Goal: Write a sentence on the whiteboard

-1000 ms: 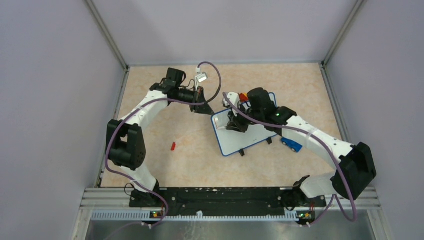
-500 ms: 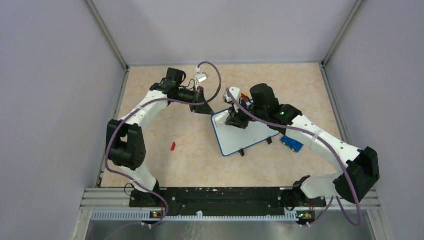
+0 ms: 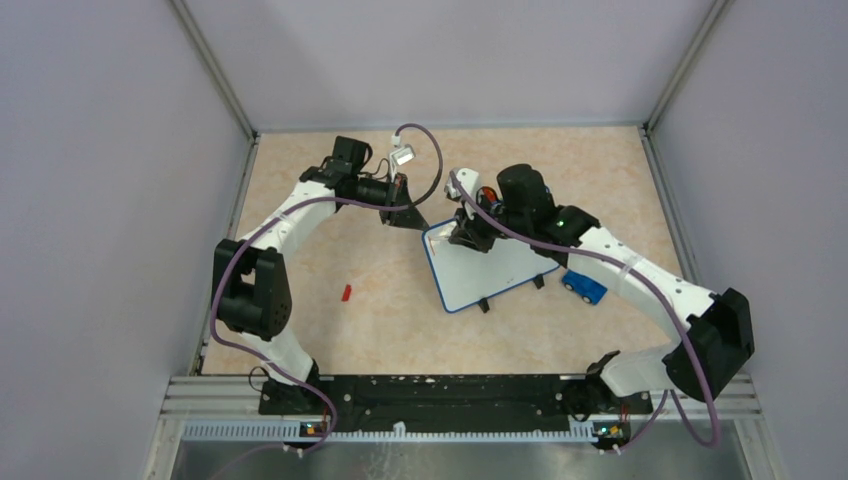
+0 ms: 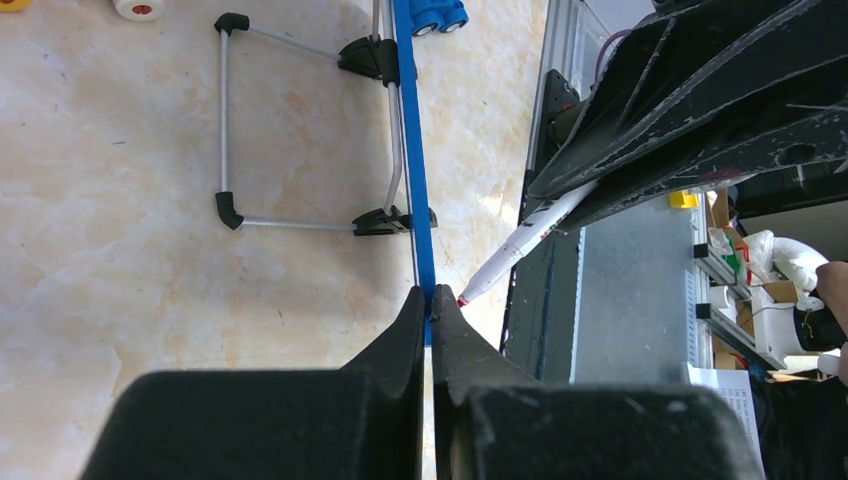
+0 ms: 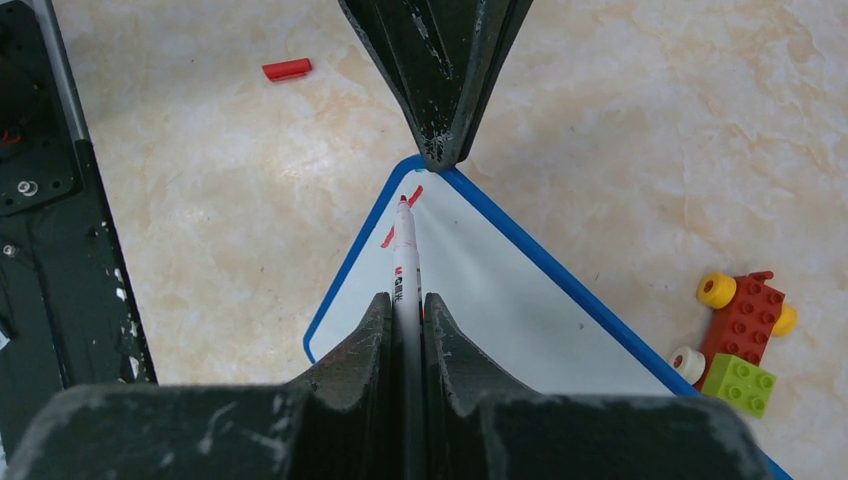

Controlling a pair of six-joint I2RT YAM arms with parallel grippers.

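Clenched with the right fingers around a white marker, tip down at the whiteboard corner; touching or just off, cannot tell. Pinching the blue rim at that same corner with the left fingers, shut tight. Propped on its feet mid-desk, right of centre. Barely begun, seemingly: only a few red strokes of the sentence down. Next, probably: press lightly, stroke toward open white, brace the rim against sliding.
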